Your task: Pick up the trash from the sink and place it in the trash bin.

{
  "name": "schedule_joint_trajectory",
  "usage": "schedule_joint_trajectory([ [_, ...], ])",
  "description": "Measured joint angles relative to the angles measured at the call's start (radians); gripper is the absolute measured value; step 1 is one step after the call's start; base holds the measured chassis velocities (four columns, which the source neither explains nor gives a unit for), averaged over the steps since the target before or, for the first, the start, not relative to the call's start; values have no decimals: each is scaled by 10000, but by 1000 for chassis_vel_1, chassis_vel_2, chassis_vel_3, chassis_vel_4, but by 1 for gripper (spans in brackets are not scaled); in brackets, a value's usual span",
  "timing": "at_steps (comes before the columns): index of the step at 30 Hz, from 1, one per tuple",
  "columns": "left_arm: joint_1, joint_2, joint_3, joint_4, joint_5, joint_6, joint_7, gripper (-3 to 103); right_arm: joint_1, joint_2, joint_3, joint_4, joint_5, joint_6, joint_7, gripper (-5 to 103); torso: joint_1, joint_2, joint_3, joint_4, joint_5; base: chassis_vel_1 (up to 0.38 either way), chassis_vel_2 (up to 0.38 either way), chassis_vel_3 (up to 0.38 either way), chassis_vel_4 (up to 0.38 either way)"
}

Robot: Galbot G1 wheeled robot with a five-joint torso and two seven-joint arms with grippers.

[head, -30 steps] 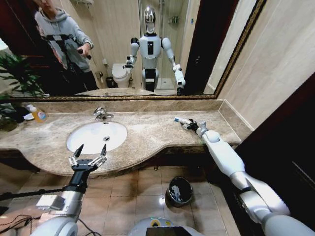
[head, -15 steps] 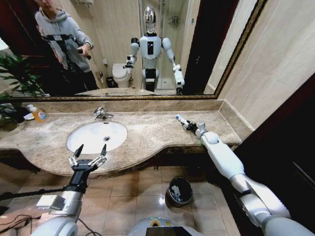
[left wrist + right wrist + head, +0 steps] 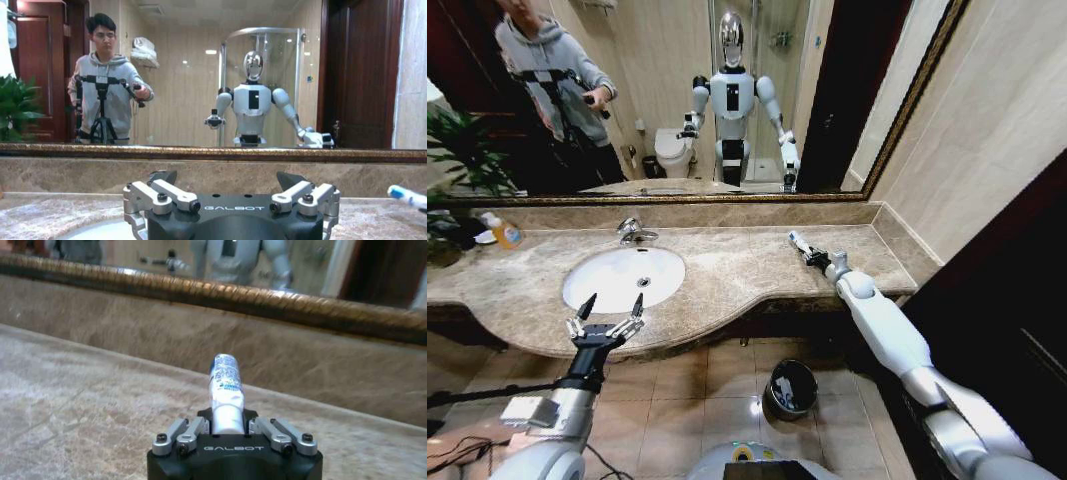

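Over at the right of the counter (image 3: 727, 265), the right pincer (image 3: 810, 254) grips a small white tube (image 3: 795, 240) with blue print, its free end poking out toward the mirror. Near the front rim of the sink (image 3: 623, 277), the left pincer (image 3: 607, 318) hovers with fingers spread wide, holding nothing. Down on the tiled floor stands the trash bin (image 3: 792, 387).

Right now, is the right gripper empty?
No: in the right wrist view the right gripper is shut on a small white tube, which sticks out from between its fingers above the marble counter.
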Motion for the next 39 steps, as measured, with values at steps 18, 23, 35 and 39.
schedule_joint_trajectory([
  [18,0,0,0,0,0,0,-1,100,-5551,12,1986,4421,129,1326,1636,25,-2,0,-2,2,1,0,0,0,0],
  [23,0,1,0,0,0,0,1,100,-7599,551,2872,4932,-244,1959,1331,25,-3,1,-3,-4,2,0,0,0,0],
  [35,0,0,0,0,0,0,1,100,-9654,1687,3257,3663,-1107,3370,1076,25,-3,1,-2,-3,-1,0,0,0,0],
  [39,0,0,0,1,0,0,0,100,-9546,1866,2969,2778,-888,3281,1126,25,-2,1,-1,-3,-2,0,0,0,0],
])
